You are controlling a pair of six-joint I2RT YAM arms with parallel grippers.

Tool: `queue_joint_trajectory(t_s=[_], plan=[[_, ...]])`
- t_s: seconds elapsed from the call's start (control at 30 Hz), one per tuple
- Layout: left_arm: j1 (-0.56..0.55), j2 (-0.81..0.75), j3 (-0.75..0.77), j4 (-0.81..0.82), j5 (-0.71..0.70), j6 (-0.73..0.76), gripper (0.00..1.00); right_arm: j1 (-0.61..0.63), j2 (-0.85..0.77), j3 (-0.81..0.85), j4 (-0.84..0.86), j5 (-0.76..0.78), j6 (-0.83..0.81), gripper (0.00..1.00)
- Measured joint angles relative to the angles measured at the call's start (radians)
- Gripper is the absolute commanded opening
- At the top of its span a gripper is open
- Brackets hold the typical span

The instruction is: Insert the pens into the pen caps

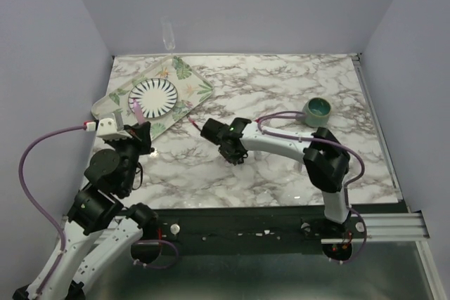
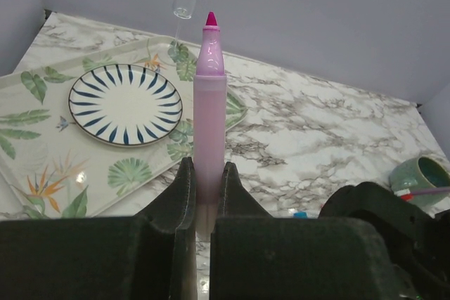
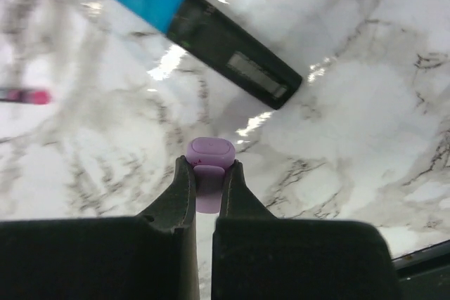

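At left, end effector (image 2: 208, 168) pinches pink marker (image 2: 209, 96); right end effector (image 3: 209, 168), half-hidden purple cap (image 3: 210, 151).

plate (image 1: 153, 96) on tray (image 1: 185, 75), marker (image 3: 232, 57) on table (image 1: 281, 79)

2 markers (image 2: 209, 124) (image 3: 235, 57), 1 pen (image 3: 31, 95), 1 purple cap (image 3: 209, 156), 1 plate (image 1: 153, 96), 1 tray (image 1: 195, 82), 1 mug (image 1: 318, 109)
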Motion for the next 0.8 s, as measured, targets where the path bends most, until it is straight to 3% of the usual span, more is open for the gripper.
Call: queue_joint_trajectory(t_s=[0.23,0.5,0.67,0.8], plan=[[0.000,0.048,-0.001,-0.008,0.117,-0.003,0.00,-0.034,-0.247,-0.003,0.128,0.115,-0.312,0.01],[0.000,0.111,-0.015,0.034,0.428,0.010,0.00,-0.039,-0.553,-0.016,0.423,0.085,-0.851,0.01],[-0.002,0.169,-0.027,0.116,0.643,0.016,0.00,-0.044,-0.624,0.035,0.545,0.000,-1.098,0.01],[-0.002,0.226,-0.025,0.166,0.725,0.023,0.00,-0.044,-0.632,0.062,0.600,-0.032,-1.175,0.01]])
